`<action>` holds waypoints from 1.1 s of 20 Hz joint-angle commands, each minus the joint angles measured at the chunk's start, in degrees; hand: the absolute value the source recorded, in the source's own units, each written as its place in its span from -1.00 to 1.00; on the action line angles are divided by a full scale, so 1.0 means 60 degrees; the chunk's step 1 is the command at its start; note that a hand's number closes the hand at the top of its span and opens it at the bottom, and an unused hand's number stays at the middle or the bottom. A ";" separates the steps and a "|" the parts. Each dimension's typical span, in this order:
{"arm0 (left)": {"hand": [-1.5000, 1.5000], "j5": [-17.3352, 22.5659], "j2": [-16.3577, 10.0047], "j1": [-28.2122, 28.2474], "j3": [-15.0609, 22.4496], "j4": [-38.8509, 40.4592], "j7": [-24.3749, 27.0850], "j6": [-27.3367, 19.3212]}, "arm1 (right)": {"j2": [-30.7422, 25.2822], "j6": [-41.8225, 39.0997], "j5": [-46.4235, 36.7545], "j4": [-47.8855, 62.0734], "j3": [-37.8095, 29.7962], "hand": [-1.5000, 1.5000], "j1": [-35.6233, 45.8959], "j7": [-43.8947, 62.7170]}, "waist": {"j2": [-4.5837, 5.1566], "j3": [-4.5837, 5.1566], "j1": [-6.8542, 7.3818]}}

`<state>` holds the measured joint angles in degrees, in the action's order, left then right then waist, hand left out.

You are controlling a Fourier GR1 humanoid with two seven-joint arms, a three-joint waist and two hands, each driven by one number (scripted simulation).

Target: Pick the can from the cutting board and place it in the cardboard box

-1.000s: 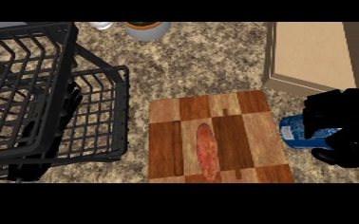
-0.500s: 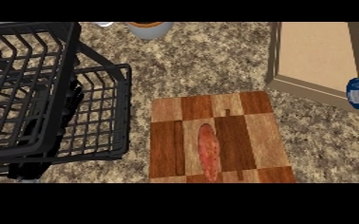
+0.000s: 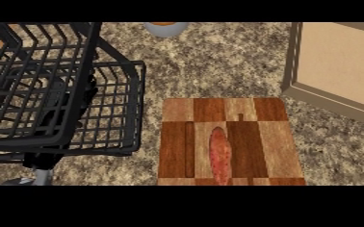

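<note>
Single head view, steeply down, close over tabletop [image 3: 213, 67]: board [image 3: 249, 134] low centre, basket [image 3: 82, 86] left, box [image 3: 334, 62] right edge

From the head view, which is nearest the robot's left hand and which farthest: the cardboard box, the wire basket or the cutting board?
1. The wire basket, at the left: the left hand shows darkly through its wires.
2. The cutting board, lower centre, to the hand's right.
3. The cardboard box, at the upper right edge, farthest.
</note>
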<state>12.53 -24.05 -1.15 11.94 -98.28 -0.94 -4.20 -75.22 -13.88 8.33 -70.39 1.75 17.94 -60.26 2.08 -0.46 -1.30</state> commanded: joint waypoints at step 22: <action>0.00 -0.0721 0.0755 -0.1965 0.1238 0.1476 -0.0146 0.0426 | 0.0867 -0.0349 -0.1595 0.2623 0.1784 1.00 0.1909 -0.2273 | 0.0031 0.0026 0.0859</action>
<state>10.62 -22.40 -8.67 15.61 -92.98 -2.67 -2.50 -72.48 -13.04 2.77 -57.46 9.93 27.19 -61.33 1.91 -0.36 4.75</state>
